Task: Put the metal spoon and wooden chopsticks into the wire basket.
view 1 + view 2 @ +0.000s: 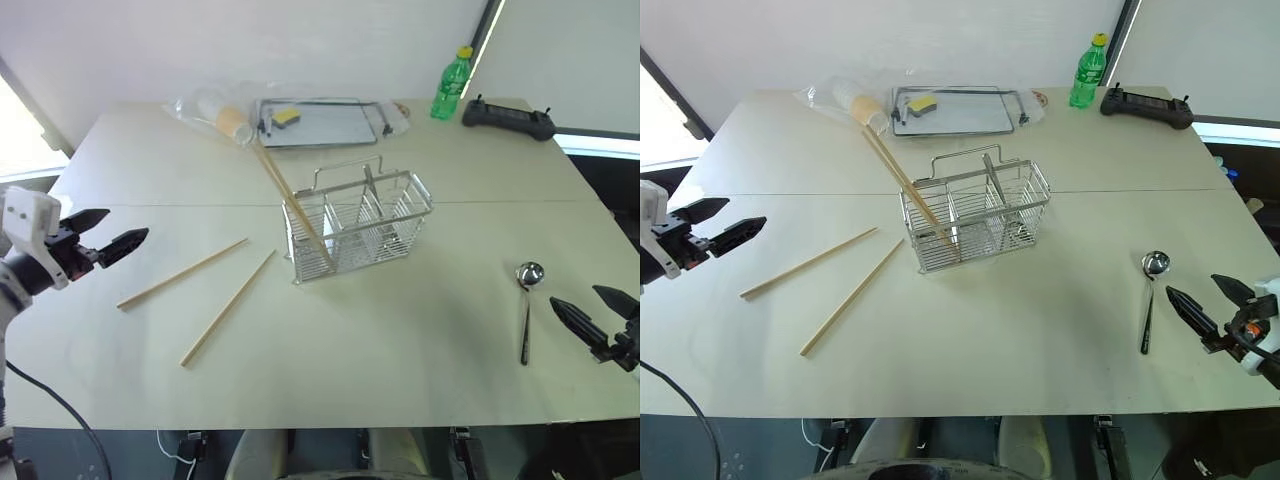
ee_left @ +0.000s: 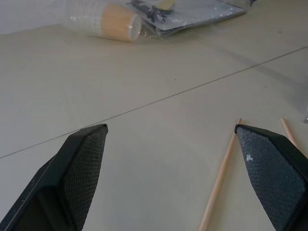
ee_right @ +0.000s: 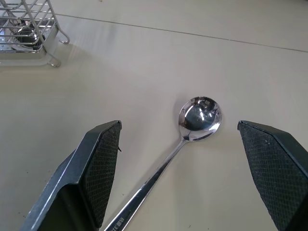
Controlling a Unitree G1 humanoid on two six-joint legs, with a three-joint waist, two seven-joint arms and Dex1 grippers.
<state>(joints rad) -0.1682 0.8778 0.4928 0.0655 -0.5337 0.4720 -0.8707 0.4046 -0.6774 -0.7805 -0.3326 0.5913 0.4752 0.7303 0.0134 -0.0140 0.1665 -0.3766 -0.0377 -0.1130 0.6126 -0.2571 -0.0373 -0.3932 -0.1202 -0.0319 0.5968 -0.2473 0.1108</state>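
Note:
The wire basket (image 1: pixel 358 225) stands mid-table. Wooden chopsticks (image 1: pixel 283 192) lean in its left compartment, slanting up toward the far left. Two more chopsticks (image 1: pixel 183 272) (image 1: pixel 228 307) lie flat on the table left of the basket. My left gripper (image 1: pixel 128 224) hovers open at the left edge, pointing toward them; one chopstick (image 2: pixel 219 180) lies just ahead of its right finger. The metal spoon (image 1: pixel 527 300) lies on the right, bowl pointing away from me. My right gripper (image 1: pixel 574 296) is open just right of its handle, and the spoon's bowl (image 3: pixel 199 115) lies beyond its fingertips (image 3: pixel 98 168).
At the far edge lie a flat metal tray (image 1: pixel 345 135) holding a yellow sponge (image 1: pixel 287 116), a plastic bag of cups (image 1: pixel 215 110), a green bottle (image 1: pixel 451 85) and a black controller (image 1: pixel 508 118). The table's near edge runs nearer to me than both grippers.

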